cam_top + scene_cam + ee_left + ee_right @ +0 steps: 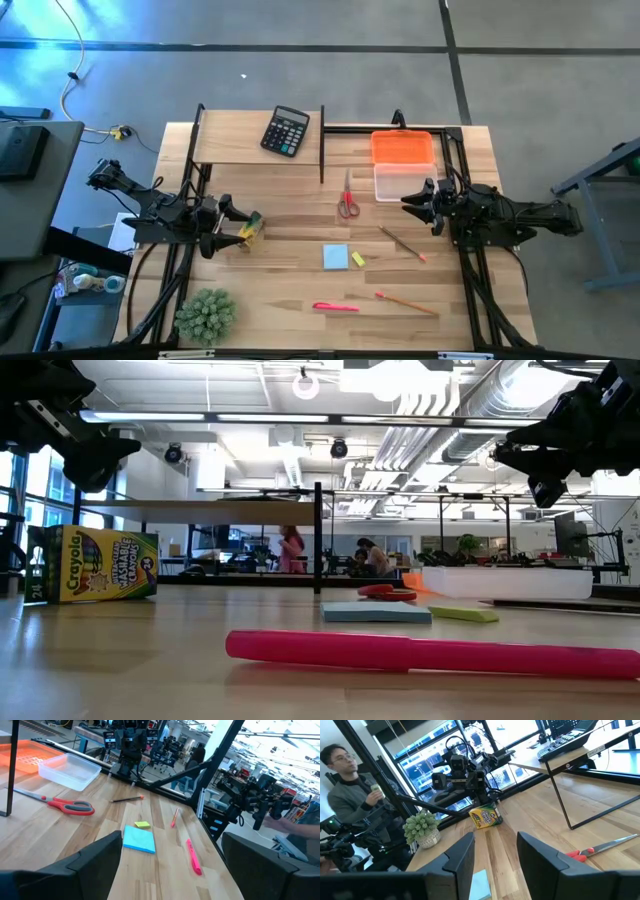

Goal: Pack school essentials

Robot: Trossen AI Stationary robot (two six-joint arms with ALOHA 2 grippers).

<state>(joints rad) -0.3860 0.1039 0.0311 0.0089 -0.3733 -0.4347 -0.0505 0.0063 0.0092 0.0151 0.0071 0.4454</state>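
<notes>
The school essentials lie spread on the wooden table (pixel 300 285): red-handled scissors (pixel 347 201), a blue note pad (pixel 336 257) with a small yellow block (pixel 358 259) beside it, a pink pen (pixel 335 307) and two thin pencils (pixel 402 243) (pixel 406 301). A yellow-green Crayola box (pixel 250 230) stands on its base just in front of my left gripper (pixel 230 224). That gripper hangs open above the table at the left, touching nothing. My right gripper (pixel 416 206) hangs open at the right, beside a clear container (pixel 403 182).
An orange lid (pixel 403 147) lies behind the clear container. A black calculator (pixel 285 131) sits on a raised shelf at the far edge, on black legs (pixel 322 145). A spiky green plant (pixel 205 315) stands at the near left corner. A person (pixel 350 785) stands beyond the table.
</notes>
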